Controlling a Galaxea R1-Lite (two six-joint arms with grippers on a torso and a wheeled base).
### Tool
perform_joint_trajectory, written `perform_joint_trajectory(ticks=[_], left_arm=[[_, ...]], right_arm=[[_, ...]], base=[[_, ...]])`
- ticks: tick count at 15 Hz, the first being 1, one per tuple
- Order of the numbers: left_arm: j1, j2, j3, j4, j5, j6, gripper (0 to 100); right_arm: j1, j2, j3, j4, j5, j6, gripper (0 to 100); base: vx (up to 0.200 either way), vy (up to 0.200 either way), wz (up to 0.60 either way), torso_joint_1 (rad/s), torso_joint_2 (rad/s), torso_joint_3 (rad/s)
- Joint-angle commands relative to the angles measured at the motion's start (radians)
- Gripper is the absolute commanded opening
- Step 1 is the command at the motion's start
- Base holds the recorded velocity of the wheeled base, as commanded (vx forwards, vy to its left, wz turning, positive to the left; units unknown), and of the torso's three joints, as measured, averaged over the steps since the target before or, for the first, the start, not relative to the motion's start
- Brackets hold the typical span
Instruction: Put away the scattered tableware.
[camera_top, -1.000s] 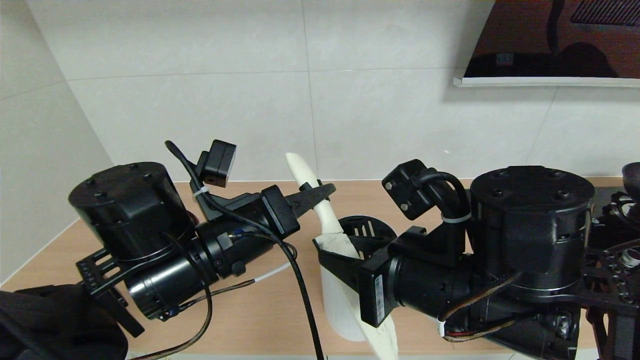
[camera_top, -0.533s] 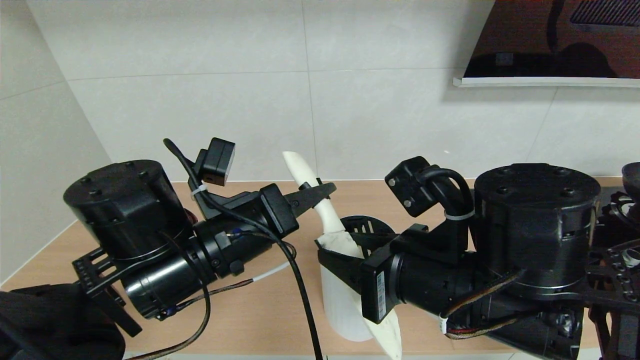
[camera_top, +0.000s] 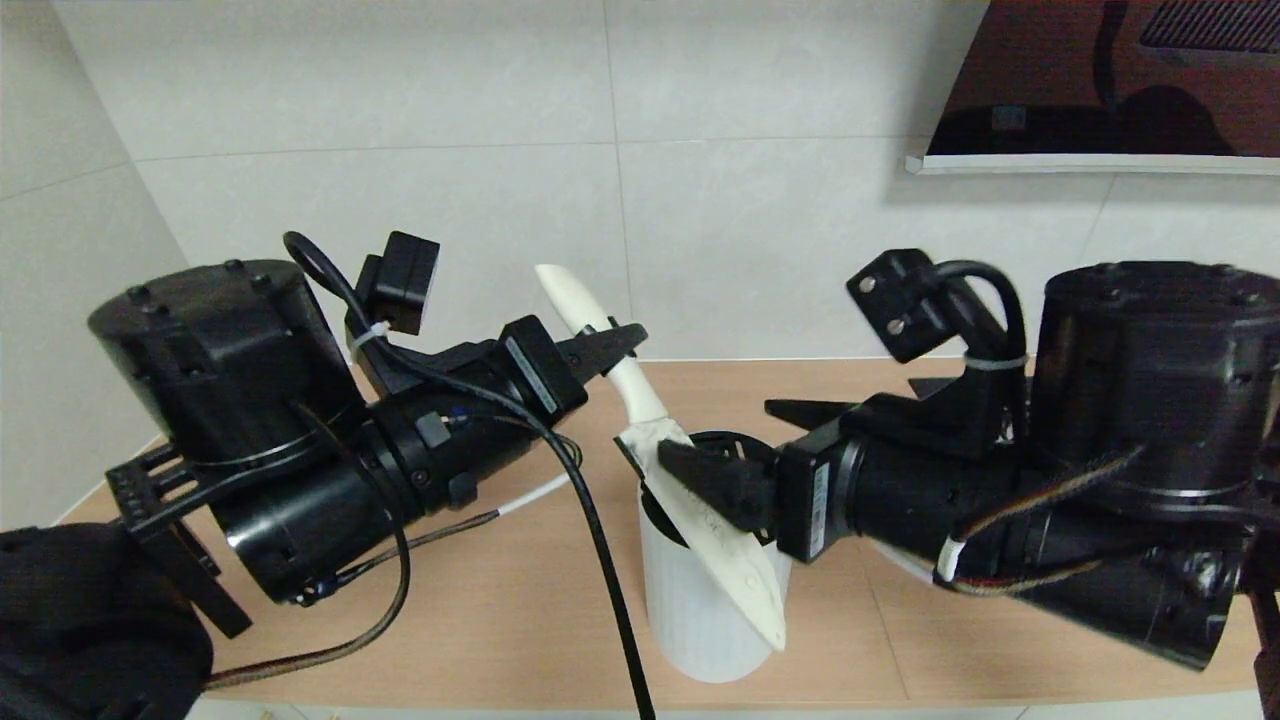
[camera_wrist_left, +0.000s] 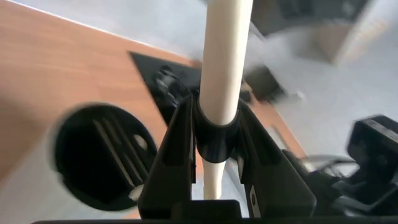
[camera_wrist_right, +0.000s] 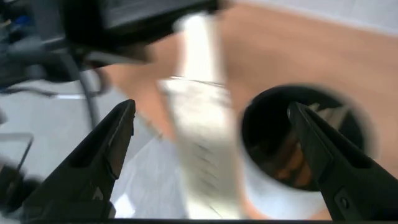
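Grips the knife (camera_top: 735, 570) by its pale handle with the left hand (camera_top: 600, 355), clamped tight from both sides. Holds it well above the table (camera_top: 480, 600), tilted, handle end up toward the tiled wall (camera_top: 400, 120), white blade slanting down and to the right. Carries the blade across the front of the holder (camera_top: 690, 620) as seen from the head, tip low against the white ribbed side, not inside the rim.

From the left wrist, shows the same clasp: left hand (camera_wrist_left: 214, 134) closed round the handle of the knife (camera_wrist_left: 224, 56), with the holder (camera_wrist_left: 99, 155) lower down and off to one side, its dark slotted insert facing up.

Spreads the right hand (camera_top: 718, 432) wide, with nothing in it. Sets one finger in front of the blade, close to where blade meets handle, and the other higher and farther back, well apart from the first. From the right wrist, brackets the knife (camera_wrist_right: 202, 149) between the two spread fingers of the right hand (camera_wrist_right: 211, 111), just beside the holder (camera_wrist_right: 298, 137). Cannot tell through the blur whether either finger touches the blade; probably does not.

Has the holder upright on the wooden table, between the two arms and below both hands.
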Motion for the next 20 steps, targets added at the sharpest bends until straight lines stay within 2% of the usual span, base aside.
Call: perform_joint_trajectory(ticks=[1, 3, 5, 6, 8, 9, 10, 11, 13, 15, 16, 17, 20], left_arm=[[0.009, -0.050, -0.095, 0.101, 0.084, 0.039, 0], [0.014, -0.050, -0.202, 0.201, 0.193, 0.134, 0], [-0.028, -0.031, -0.290, 0.265, 0.301, 0.243, 0], [-0.058, -0.014, -0.304, 0.276, 0.382, 0.296, 0], [-0.118, 0.058, -0.324, 0.268, 0.583, 0.406, 0], [-0.147, 0.116, -0.347, 0.234, 0.707, 0.446, 0], [-0.173, 0.142, -0.347, 0.173, 0.759, 0.470, 0], [-0.184, 0.145, -0.334, 0.130, 0.767, 0.501, 0], [-0.218, 0.144, -0.258, -0.014, 0.798, 0.632, 0], [-0.247, 0.173, -0.213, -0.138, 0.824, 0.719, 0], [-0.247, 0.185, -0.202, -0.171, 0.824, 0.737, 0], [-0.248, 0.230, -0.187, -0.243, 0.825, 0.763, 0], [-0.248, 0.257, -0.185, -0.267, 0.833, 0.765, 0]], right_arm=[[-0.115, -0.049, -0.043, 0.009, 0.007, 0.000, 100], [-0.186, -0.052, -0.063, 0.011, 0.007, 0.002, 100], [-0.232, -0.054, -0.074, 0.011, 0.010, 0.002, 100], [-0.244, -0.054, -0.079, 0.011, 0.012, 0.002, 100], [-0.253, -0.048, -0.086, 0.011, 0.012, 0.000, 100], [-0.253, -0.045, -0.089, 0.012, 0.010, 0.000, 100], [-0.253, -0.045, -0.088, 0.012, 0.010, 0.000, 100], [-0.253, -0.045, -0.088, 0.012, 0.010, 0.000, 100], [-0.253, -0.045, -0.085, 0.012, 0.010, 0.000, 100], [-0.253, -0.043, -0.083, 0.012, 0.010, 0.000, 100], [-0.253, -0.041, -0.083, 0.012, 0.010, 0.000, 100], [-0.253, -0.041, -0.083, 0.012, 0.009, 0.000, 100], [-0.253, -0.035, -0.083, 0.012, 0.010, 0.000, 100]], base=[[0.000, 0.000, 0.00, 0.000, 0.00, 0.000], [0.000, 0.000, 0.00, 0.000, 0.00, 0.000], [0.000, 0.000, 0.00, 0.000, 0.00, 0.000], [0.000, 0.000, 0.00, 0.000, 0.00, 0.000], [0.000, 0.000, 0.00, 0.000, 0.00, 0.000], [0.000, 0.000, 0.00, 0.000, 0.00, 0.000], [0.000, 0.000, 0.00, 0.000, 0.00, 0.000], [0.000, 0.000, 0.00, 0.000, 0.00, 0.000], [0.000, 0.000, 0.00, 0.000, 0.00, 0.000], [0.000, 0.000, 0.00, 0.000, 0.00, 0.000], [0.000, 0.000, 0.00, 0.000, 0.00, 0.000], [0.000, 0.000, 0.00, 0.000, 0.00, 0.000], [0.000, 0.000, 0.00, 0.000, 0.00, 0.000]])
